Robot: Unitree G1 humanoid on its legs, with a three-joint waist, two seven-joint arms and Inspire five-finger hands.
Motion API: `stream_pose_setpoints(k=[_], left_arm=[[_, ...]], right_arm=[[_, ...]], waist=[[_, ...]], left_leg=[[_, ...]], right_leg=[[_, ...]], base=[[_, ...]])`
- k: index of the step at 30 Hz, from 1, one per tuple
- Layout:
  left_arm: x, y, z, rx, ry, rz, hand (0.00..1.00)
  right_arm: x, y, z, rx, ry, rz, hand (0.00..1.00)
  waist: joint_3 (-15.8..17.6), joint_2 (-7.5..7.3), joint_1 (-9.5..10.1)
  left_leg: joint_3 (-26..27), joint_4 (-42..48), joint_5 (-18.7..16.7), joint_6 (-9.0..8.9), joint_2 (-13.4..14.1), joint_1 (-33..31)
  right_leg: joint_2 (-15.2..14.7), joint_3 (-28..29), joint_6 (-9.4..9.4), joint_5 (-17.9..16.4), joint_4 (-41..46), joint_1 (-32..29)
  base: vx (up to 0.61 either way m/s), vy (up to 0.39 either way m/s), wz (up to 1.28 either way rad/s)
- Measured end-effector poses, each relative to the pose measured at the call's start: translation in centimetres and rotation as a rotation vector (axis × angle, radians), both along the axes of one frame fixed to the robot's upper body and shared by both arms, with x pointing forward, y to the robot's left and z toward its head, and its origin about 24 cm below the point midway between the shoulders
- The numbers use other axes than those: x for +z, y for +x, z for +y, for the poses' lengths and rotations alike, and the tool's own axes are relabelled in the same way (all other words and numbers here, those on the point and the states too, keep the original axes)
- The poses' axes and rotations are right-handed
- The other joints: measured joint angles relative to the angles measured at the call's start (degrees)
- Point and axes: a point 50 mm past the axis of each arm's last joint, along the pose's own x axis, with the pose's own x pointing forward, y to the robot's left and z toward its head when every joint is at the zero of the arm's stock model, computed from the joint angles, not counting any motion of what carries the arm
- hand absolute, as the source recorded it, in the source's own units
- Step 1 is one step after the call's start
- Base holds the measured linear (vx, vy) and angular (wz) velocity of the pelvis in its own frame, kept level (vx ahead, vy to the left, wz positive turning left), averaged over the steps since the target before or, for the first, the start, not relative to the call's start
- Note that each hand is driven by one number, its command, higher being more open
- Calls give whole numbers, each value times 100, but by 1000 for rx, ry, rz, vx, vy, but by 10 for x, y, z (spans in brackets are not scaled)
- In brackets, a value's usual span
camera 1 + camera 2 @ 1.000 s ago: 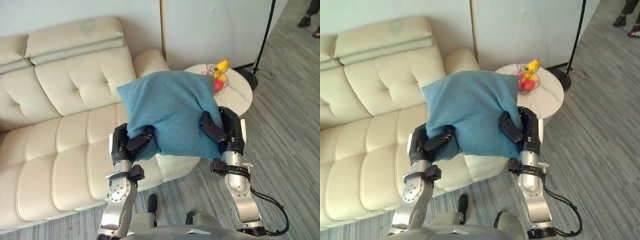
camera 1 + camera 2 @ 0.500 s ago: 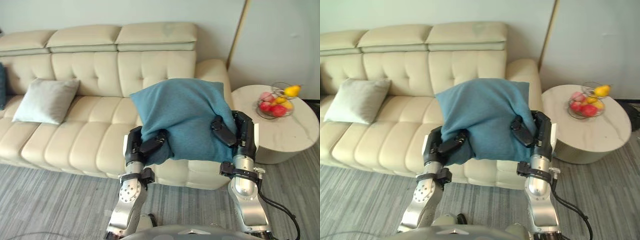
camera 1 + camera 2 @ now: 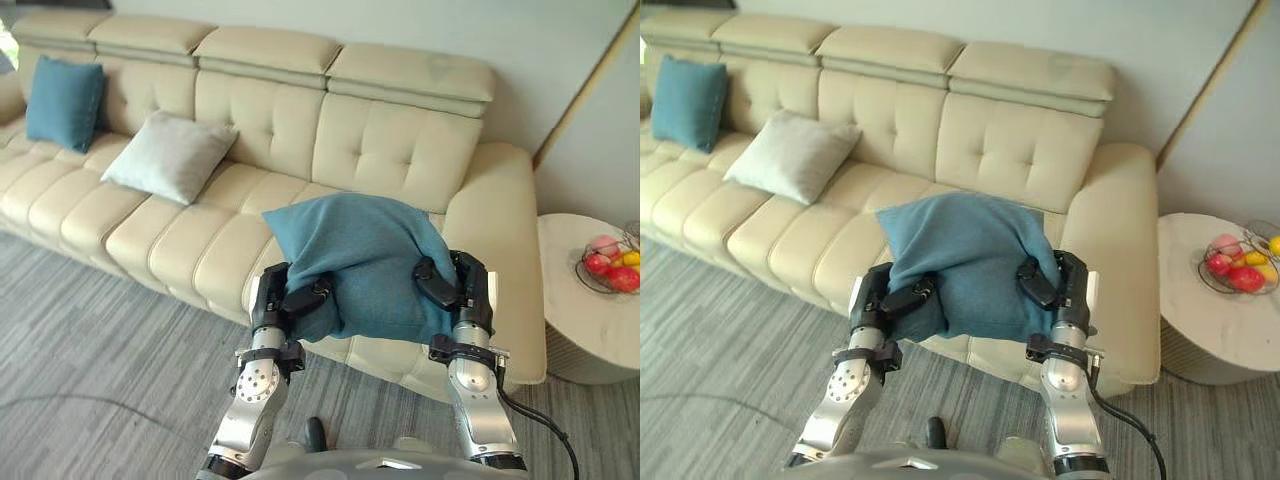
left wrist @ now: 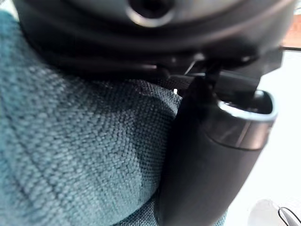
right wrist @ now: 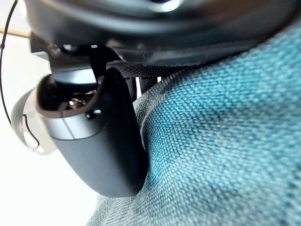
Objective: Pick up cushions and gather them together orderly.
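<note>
A teal cushion (image 3: 355, 260) hangs in front of me over the sofa's right seat, clamped between both hands. My left hand (image 3: 275, 300) grips its left lower edge, and my right hand (image 3: 455, 285) grips its right edge. Each thumb (image 4: 211, 155) (image 5: 99, 146) presses into the teal fabric (image 5: 225, 155); the fingers are hidden under the cushion. A second teal cushion (image 3: 65, 100) leans against the backrest at the sofa's far left. A light grey cushion (image 3: 170, 155) lies tilted beside it, to its right.
The cream leather sofa (image 3: 380, 150) runs across the view, its right armrest (image 3: 500, 230) just past my right hand. A round white side table (image 3: 590, 310) with a wire fruit bowl (image 3: 610, 268) stands to the right. Grey wood floor lies in front.
The whole view has swung left, bringing the sofa's left end and its two cushions into sight. The teal cushion stays held between both hands as before.
</note>
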Motion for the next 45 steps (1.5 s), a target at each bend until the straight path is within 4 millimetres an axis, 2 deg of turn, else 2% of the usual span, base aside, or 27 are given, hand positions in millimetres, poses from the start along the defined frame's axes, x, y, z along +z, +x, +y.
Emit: stream_pose_setpoints(k=[1,2,4,7,9,11,13,14,15,17,18,19,21,23,24,26,28,30,31,32,34,35,36,37,39,42,45], left_arm=[[0,0,-1,-3,-2,-1,0],[0,-3,-6,-10,-18,4,0],[3,-5,-9,-20,-28,-5,0],[2,-7,-12,-35,-39,-4,0],[1,-11,-12,-45,-48,1,0],[5,-13,-11,-38,-56,-10,0],[14,-14,-12,-32,-76,-51,0],[18,-12,-12,-29,-86,-73,0],[19,-11,-14,-32,-94,-77,0],[19,-11,-14,-37,-94,-78,0],[18,-12,-14,-40,-94,-74,0],[15,-12,-13,-45,-81,-63,0],[13,-12,-10,-47,-63,-54,0],[12,-13,-7,-47,-47,-47,0],[11,-14,-5,-48,-37,-43,0],[11,-14,-5,-48,-36,-44,0],[11,-14,-5,-48,-35,-44,0],[10,-14,-3,-49,-26,-43,0],[8,-14,-1,-51,-12,-36,0],[3,-15,3,-44,3,-12,0],[-3,-16,5,-37,11,11,0],[-6,-17,8,-30,17,24,0],[-9,-17,11,-24,27,41,0],[-12,-18,13,-23,32,52,0],[-18,-20,11,-36,29,88,0],[-20,-23,7,-55,17,96,0],[-20,-26,3,-52,-10,100,0]], right_arm=[[0,-2,-1,-2,-2,1,0],[-1,-8,-5,-7,-14,9,0],[0,-14,-5,-22,-7,8,0],[8,-23,-9,-41,-12,-10,0],[21,-34,-9,-47,-17,-54,0],[29,-33,-9,-37,-25,-84,0],[42,-32,-9,-30,-36,-142,0],[46,-30,-8,-28,-40,-161,0],[46,-29,-8,-34,-43,-163,0],[46,-29,-9,-42,-45,-165,0],[44,-29,-10,-46,-46,-158,0],[36,-28,-9,-49,-39,-125,0],[25,-29,-5,-62,-3,-81,0],[23,-29,-2,-60,12,-71,0],[23,-28,-1,-52,13,-69,0],[23,-28,0,-50,14,-71,0],[23,-26,0,-47,15,-72,0],[19,-21,0,-35,6,-59,0],[14,-16,0,-22,-2,-38,0],[7,-12,2,-1,-3,-8,0],[0,-10,3,13,-4,19,0],[-5,-8,4,27,-3,41,0],[-11,-8,6,41,-1,68,0],[-14,-8,7,48,-2,82,0],[-19,-8,2,66,-27,110,0],[-23,-15,-3,64,-40,134,0],[-17,-25,-5,49,-41,116,0]], waist=[[2,-13,-6],[-26,61,-15],[-24,63,-2],[-10,65,-6],[-3,93,42],[14,112,78],[4,180,238],[1,207,272],[11,183,266],[49,98,258],[47,106,255],[38,20,206],[21,-129,199],[21,-130,236],[17,-143,250],[16,-153,289],[15,-156,330],[1,-179,348],[-23,-224,298],[-39,-234,220],[-65,-221,122],[-51,-198,47],[-61,-217,-40],[-60,-247,-63],[-30,-56,-29],[-37,9,-25],[-20,76,-23]], left_leg=[[-37,7,4,-5,-48,5],[-169,-3,12,-19,-81,11],[-299,193,2,-76,-73,-74],[-274,1078,-401,-257,-4,-352],[254,2996,-755,-490,299,-954],[471,3634,-780,-533,470,-1204],[777,4272,-1286,-421,937,-1451],[739,4141,-1488,-478,1245,-1495],[519,3713,-1500,-537,1424,-1474],[105,2931,-1358,-667,1445,-1392],[-286,2140,-994,-845,1484,-1230],[-206,2010,-479,-1127,1388,-1153],[-142,2384,-704,-951,1260,-1268],[-71,2769,-986,-822,1237,-1398],[136,2855,-1121,-716,1190,-1382],[526,2819,-1277,-577,1109,-1200],[870,2714,-1346,-499,1092,-1023],[1354,2383,-1356,-455,1071,-739],[1642,2198,-1328,-421,1062,-570],[1837,2078,-1301,-426,1064,-423],[1937,2061,-1292,-433,1100,-397],[1955,2027,-1265,-463,1165,-423],[1953,1934,-1135,-546,1173,-436],[1790,1932,-1059,-610,1095,-463],[1004,1749,-1029,-706,1098,-452],[938,1222,-746,-877,1192,-187],[771,1412,-824,-980,1390,-70]], right_leg=[[22,87,-142,62,-39,-8],[10,11,-217,11,-75,67],[-37,-248,-210,11,-159,201],[-37,-514,-208,13,-319,543],[29,-612,-207,13,-267,915],[49,-596,-214,9,-338,1073],[117,-460,-305,-53,-582,1205],[113,-337,-309,-97,-621,1210],[12,-204,-303,-103,-626,1216],[-189,-8,-209,-158,-643,1209],[-295,147,-30,-248,-657,1189],[-457,275,170,-310,-696,1216],[-641,426,352,-43,-884,1204],[-728,616,500,167,-1028,1197],[-842,797,612,307,-1057,1132],[-1031,1130,675,465,-916,941],[-1130,1186,667,594,-679,684],[-1260,917,565,856,-438,343],[-1354,516,533,886,-274,157],[-1319,182,502,836,-226,79],[-1232,56,493,822,-301,39],[-1082,39,358,711,-305,-66],[-857,45,237,651,-393,-196],[-761,34,223,669,-519,-242],[-580,113,339,764,-667,-197],[-423,-8,271,826,-872,-25],[-274,-195,157,690,-880,297]], base=[[80,-89,56],[156,-73,44],[167,-48,56],[120,-33,50],[149,-5,43],[108,24,-1],[167,94,-40],[185,175,-42],[194,262,-36],[149,270,-27],[191,377,-30],[216,447,-33],[129,315,-27],[136,339,-48],[134,407,-80],[60,322,-81],[-3,275,-97],[-33,253,-129],[-60,156,-117],[-70,142,-104],[-53,45,-49],[-31,-50,-24],[-18,-78,-18],[7,-130,-10],[37,-230,-23],[20,-162,-2],[22,-143,24]])
